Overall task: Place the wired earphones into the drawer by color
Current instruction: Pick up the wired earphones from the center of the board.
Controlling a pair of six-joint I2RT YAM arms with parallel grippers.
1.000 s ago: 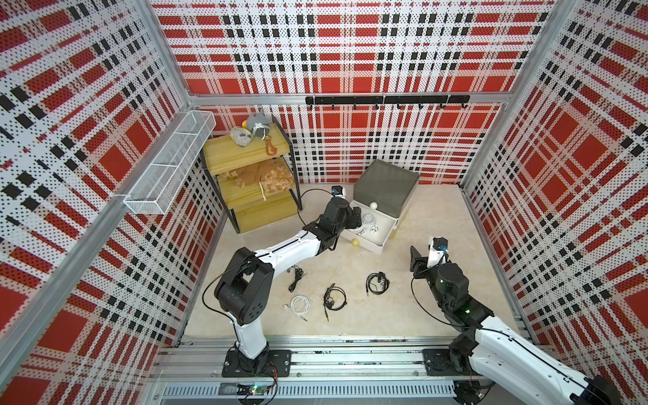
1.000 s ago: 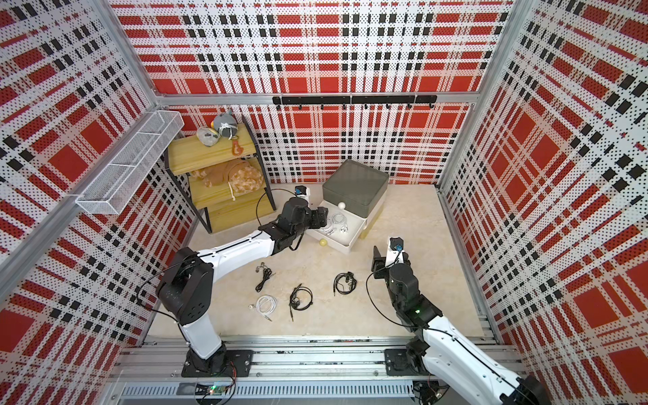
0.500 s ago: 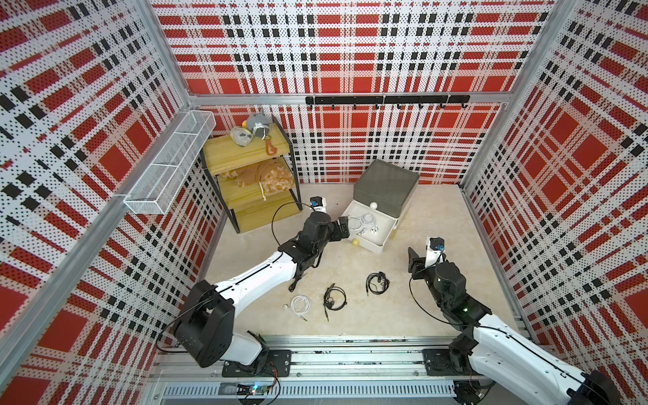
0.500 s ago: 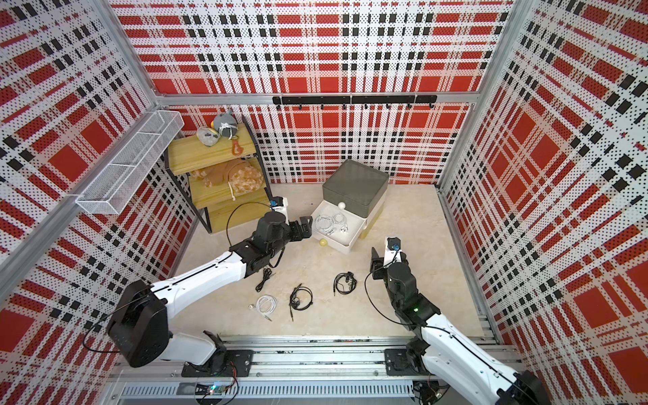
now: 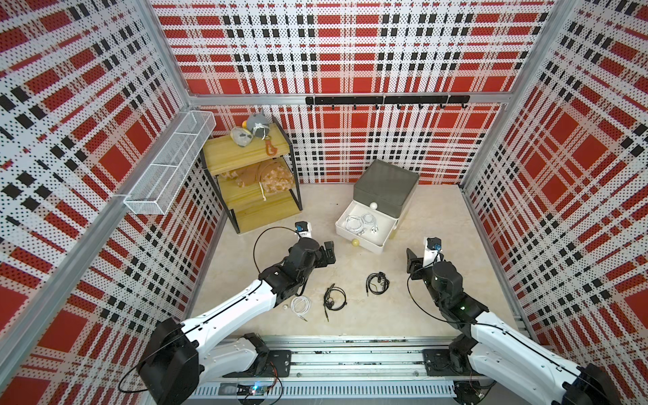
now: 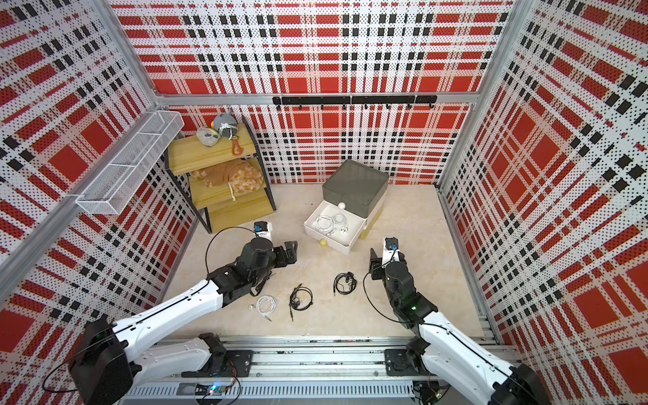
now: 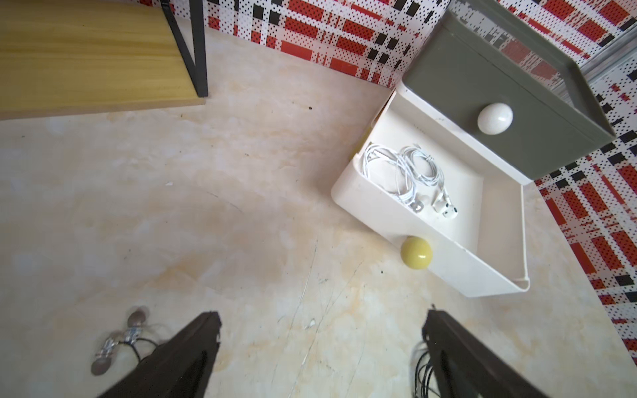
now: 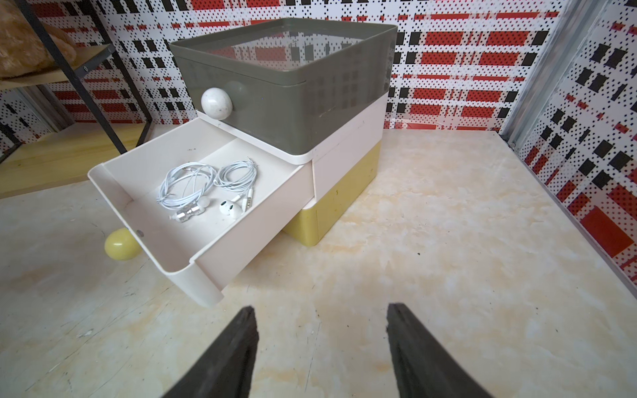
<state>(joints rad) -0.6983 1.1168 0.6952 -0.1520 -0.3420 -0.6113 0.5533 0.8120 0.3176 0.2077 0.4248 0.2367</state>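
Well, the left gripper (image 5: pixel 329 253), jaws spread wide and empty, hovers short of the pulled-out white plastic drawer (image 5: pixel 364 242). The loose white coiled earphone bundle (image 5: pixel 301 303) lies behind it, beside its own forearm, plug tail trailing away from the drawer. The left arm's nearer, I'd judge. The right gripper (image 5: pixel 412 264) hangs parted and empty. No readable writing anywhere.
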